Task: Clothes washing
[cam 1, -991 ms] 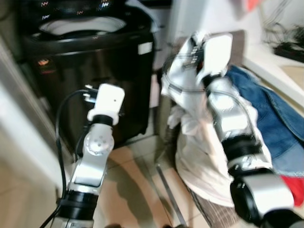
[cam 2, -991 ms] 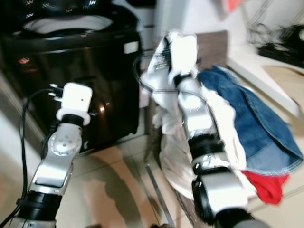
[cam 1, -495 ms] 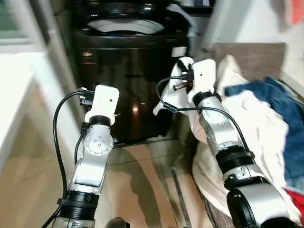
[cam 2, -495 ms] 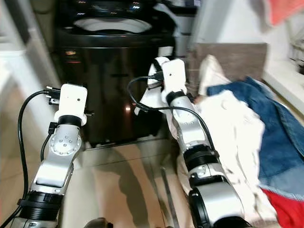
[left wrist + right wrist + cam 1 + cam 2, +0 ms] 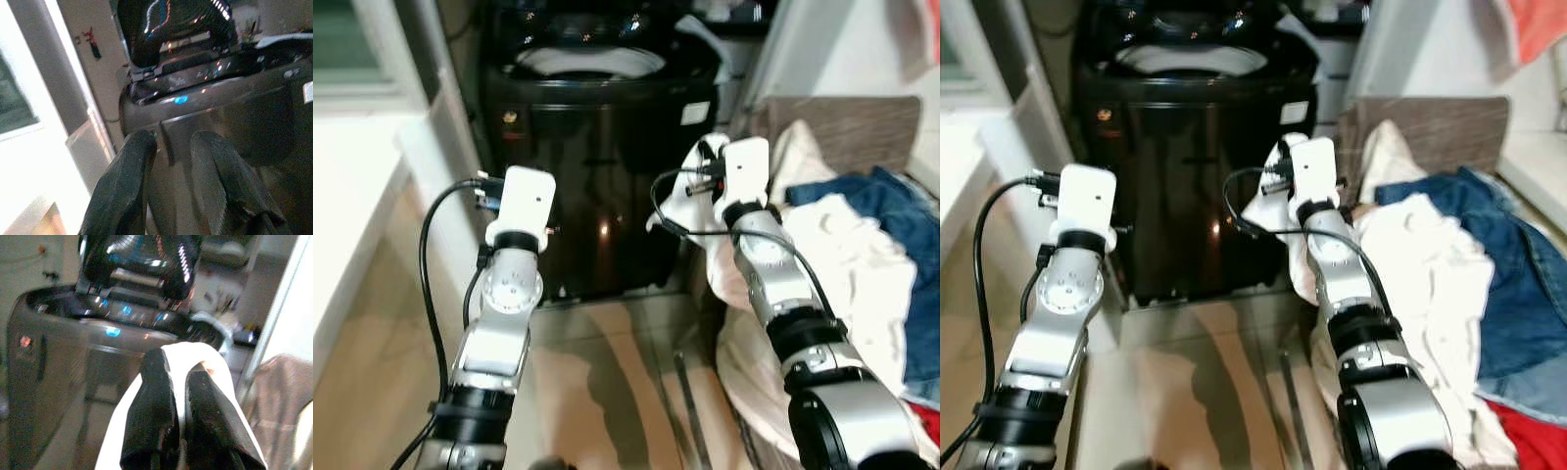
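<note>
**A:** White garment [image 5: 215, 367] is pinched in the right gripper [image 5: 178, 396], fingers closed nearly together on a fold of it. The cloth loops over the fingertips and the rest hangs down toward the pile.

**B:** Where's the arm relative to the machine?

**A:** Raised in front of the black top-load washing machine [image 5: 597, 186], near its right front corner. Gripper sits below the rim. Lid is up, pale drum opening [image 5: 589, 61] visible on top.

**B:** Left side?

**A:** Left gripper [image 5: 171, 161] is empty, fingers a little apart, held up facing the machine's front panel. Not doing anything.

**B:** Rest of the laundry?

**A:** Heap on the robot's right: more white fabric, blue denim [image 5: 1518, 264], a bit of red [image 5: 1538, 441] at the bottom edge. Brown striped cloth [image 5: 1440, 122] behind it.

**B:** Risks?

**A:** Three, as I read it. Grip is only on a small fold, so the weight of the trailing cloth could pull it free on the lift. The tail looks as if it still lies on the pile, so it may drag other items along or snag. And the gripper has to clear the rim; too low and the garment drapes over the front edge instead of dropping into the drum.

**B:** Cable?

**A:** Black wrist cable [image 5: 671, 211] loops just beside the cloth. Could tangle.
</note>
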